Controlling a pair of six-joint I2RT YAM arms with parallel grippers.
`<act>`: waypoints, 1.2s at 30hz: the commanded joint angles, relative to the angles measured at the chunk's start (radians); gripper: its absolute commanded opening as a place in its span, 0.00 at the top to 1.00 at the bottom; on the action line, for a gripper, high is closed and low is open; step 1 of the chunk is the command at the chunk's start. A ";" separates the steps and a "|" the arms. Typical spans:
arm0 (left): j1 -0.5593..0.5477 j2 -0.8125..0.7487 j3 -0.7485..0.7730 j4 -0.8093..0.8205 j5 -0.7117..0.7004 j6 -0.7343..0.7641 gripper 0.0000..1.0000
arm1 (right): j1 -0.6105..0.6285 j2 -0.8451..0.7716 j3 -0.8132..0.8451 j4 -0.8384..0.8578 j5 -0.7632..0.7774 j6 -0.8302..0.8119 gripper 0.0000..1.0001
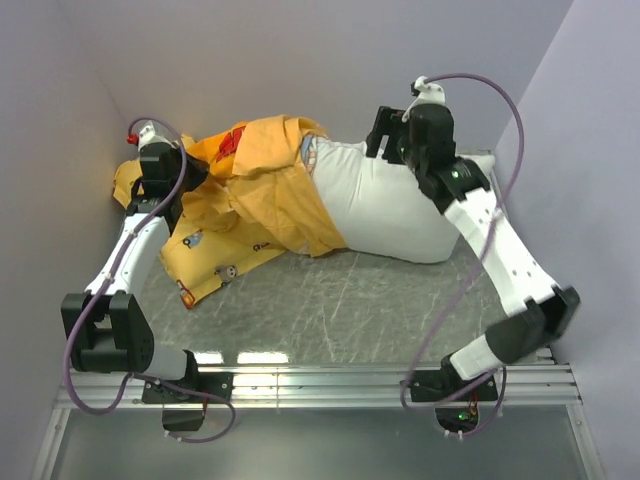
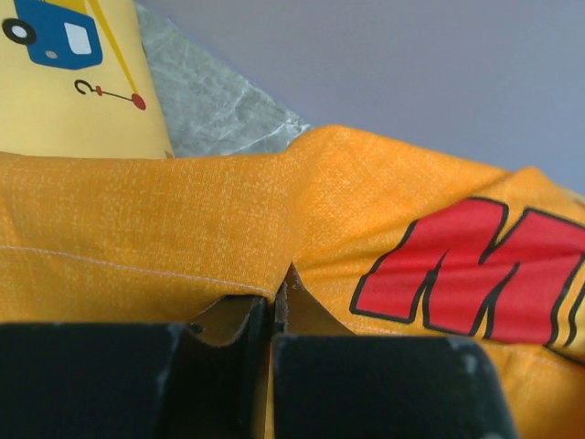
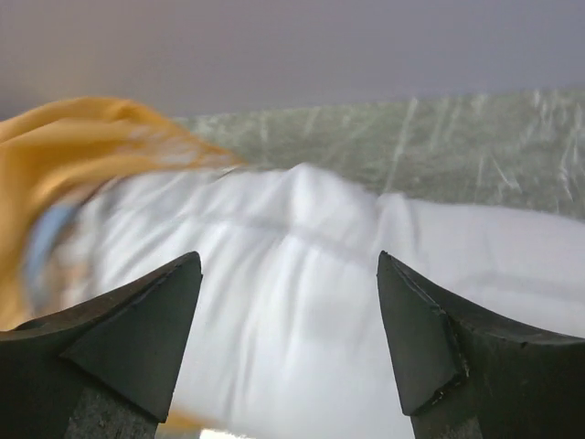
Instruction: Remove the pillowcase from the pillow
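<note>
Nearest, my left gripper pinches a fold of the large orange printed cloth pillowcase, far left; my right gripper gapes over the plump white oblong pillow.

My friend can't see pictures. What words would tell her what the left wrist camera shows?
The left end effector pinches a fold of the orange pillowcase between its two black fingers. Big red letters with black outlines are printed on the cloth at right, and a yellow stretch of cloth with a blue vehicle sits at top left.
</note>
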State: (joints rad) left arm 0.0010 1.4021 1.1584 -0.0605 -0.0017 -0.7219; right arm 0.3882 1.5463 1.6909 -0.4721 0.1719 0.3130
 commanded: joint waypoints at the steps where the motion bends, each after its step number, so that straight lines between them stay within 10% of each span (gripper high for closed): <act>1: 0.004 0.028 0.020 0.031 -0.038 0.010 0.94 | 0.119 -0.142 -0.110 0.073 0.136 -0.077 0.15; 8: -0.025 0.052 0.029 0.044 -0.046 0.015 0.93 | 0.261 -0.273 -0.546 0.234 0.261 -0.032 0.08; 18: -0.053 0.090 0.078 0.021 -0.051 0.039 0.94 | 0.063 0.164 -0.376 0.357 0.107 0.038 0.07; 21: -0.065 0.087 0.087 0.053 -0.021 0.068 0.87 | 0.048 0.219 -0.367 0.368 0.045 0.066 0.38; 22: -0.070 0.087 0.093 0.053 -0.008 0.084 0.84 | 0.046 0.219 -0.375 0.378 0.037 0.073 0.74; 25: -0.107 0.089 0.139 0.079 0.005 0.133 0.60 | 0.043 0.195 -0.393 0.380 0.015 0.092 1.00; 29: -0.182 0.037 0.178 0.079 -0.049 0.185 0.28 | 0.037 0.140 -0.366 0.319 -0.015 0.100 1.00; 36: -0.363 -0.038 0.209 -0.027 -0.181 0.280 0.19 | 0.034 0.074 -0.301 0.205 -0.046 0.090 1.00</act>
State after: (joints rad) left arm -0.2947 1.4220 1.3247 -0.0502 -0.1051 -0.5133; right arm 0.4221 1.6848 1.3453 -0.1642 0.1642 0.4000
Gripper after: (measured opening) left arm 0.808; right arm 0.009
